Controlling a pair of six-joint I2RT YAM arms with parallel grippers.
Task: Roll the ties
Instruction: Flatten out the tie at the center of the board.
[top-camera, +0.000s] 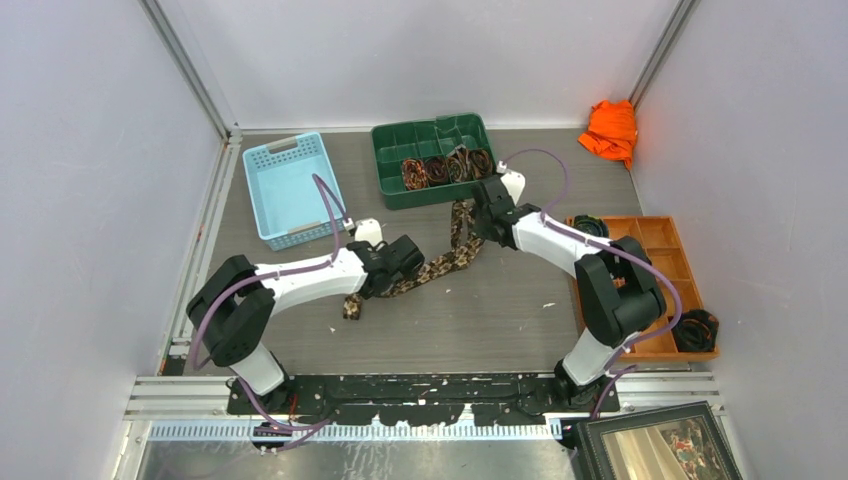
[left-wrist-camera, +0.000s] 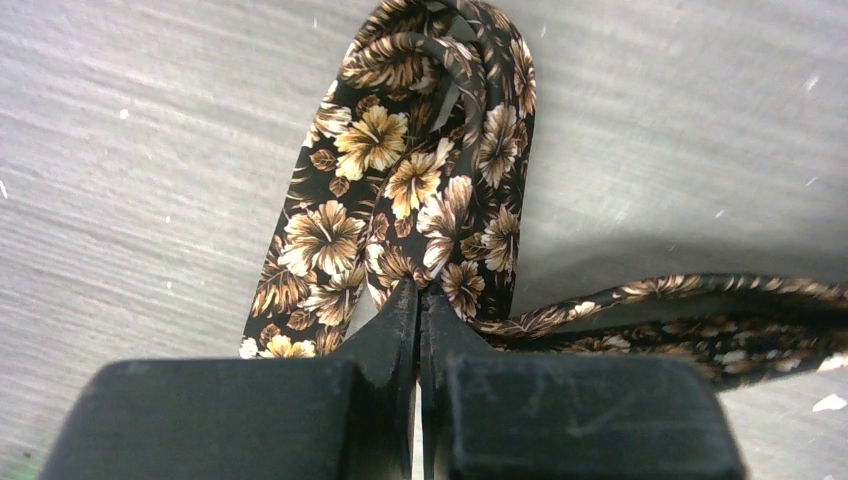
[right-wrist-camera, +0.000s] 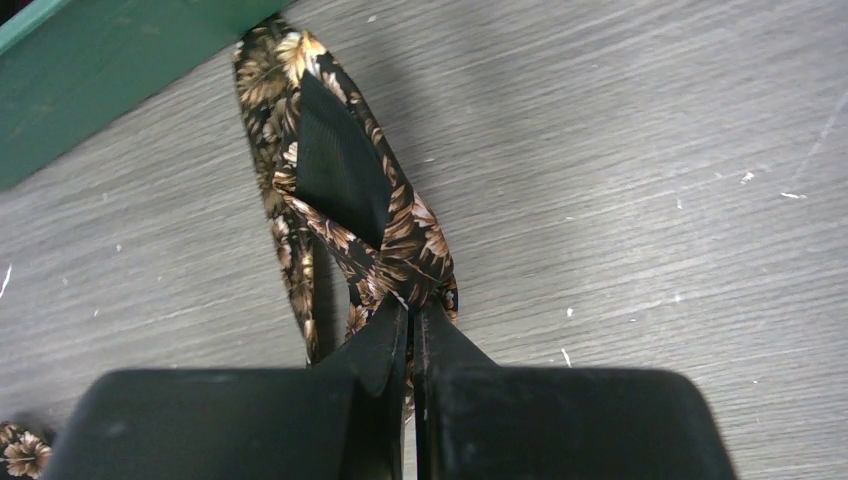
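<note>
A grey wood-grain tabletop (top-camera: 500, 310) sits inside plain white walls. There is one green bin (top-camera: 385, 165), one blue basket (top-camera: 285, 190) to the left of it, one orange tray (top-camera: 655, 235) to the right of it and nearer the arms, and one orange cloth (top-camera: 610, 130) to the right of it by the wall. Four coiled ties (top-camera: 445, 167) lie in a row inside the green bin; two dark coils (top-camera: 697, 328) sit in the tray.

One loose tie (top-camera: 445, 262), black with tan and brown flowers, lies only partly on the tabletop, running from just in front of the green bin towards the arms. The left arm's fingers (left-wrist-camera: 385, 345) are pressed together on its folded fabric. The right arm's fingers (right-wrist-camera: 385, 340) pinch the end nearest the green bin, which is folded over to show the black lining.
</note>
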